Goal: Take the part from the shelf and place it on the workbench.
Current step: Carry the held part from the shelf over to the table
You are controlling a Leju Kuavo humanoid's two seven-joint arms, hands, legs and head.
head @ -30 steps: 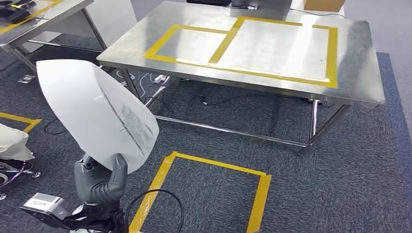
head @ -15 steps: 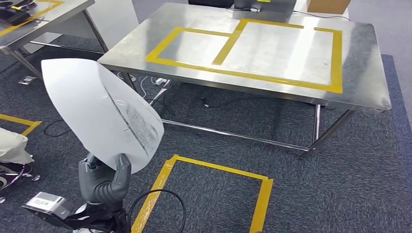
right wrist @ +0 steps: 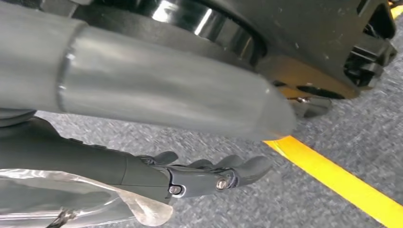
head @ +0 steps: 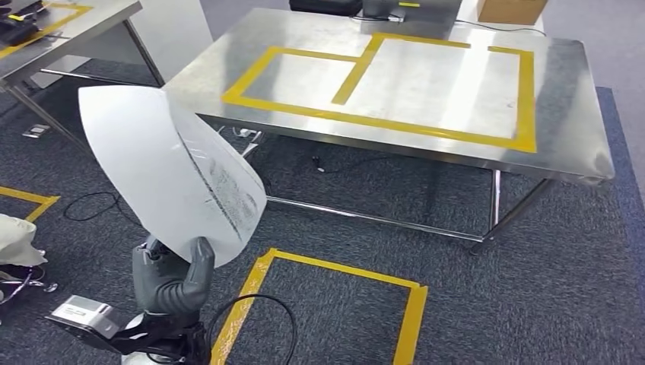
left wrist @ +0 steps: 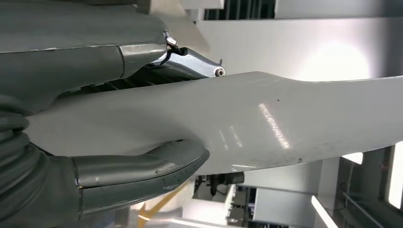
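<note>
On the far left of the head view, one second table [head: 53, 30] shows a corner with yellow tape on top. Near it, low in the view, the left hand [head: 171, 277] holds one white part [head: 167, 171] upright by its lower end; the part is a curved, pointed shell with dark smudges along its crease, raised above the carpet and well short of the workbench. In the left wrist view the thumb lies under the part [left wrist: 266, 123] and the darker fingers [left wrist: 190, 64] press on its other face, so the left hand [left wrist: 95, 118] is clamped on it. One black cable [head: 258, 312] loops in the air beside the wrist. Just to its right, one yellow tape square [head: 335, 304] marks the carpet. Beyond it stands one steel workbench [head: 563, 91], its top carrying two taped yellow rectangles [head: 388, 80] side by side, sharing one edge. One cardboard box [head: 509, 11] sits at its far edge. In the right wrist view, the right hand [right wrist: 209, 178] hangs over the carpet, fingers loosely extended and apart, holding nothing, near one yellow tape strip [right wrist: 332, 183].
</note>
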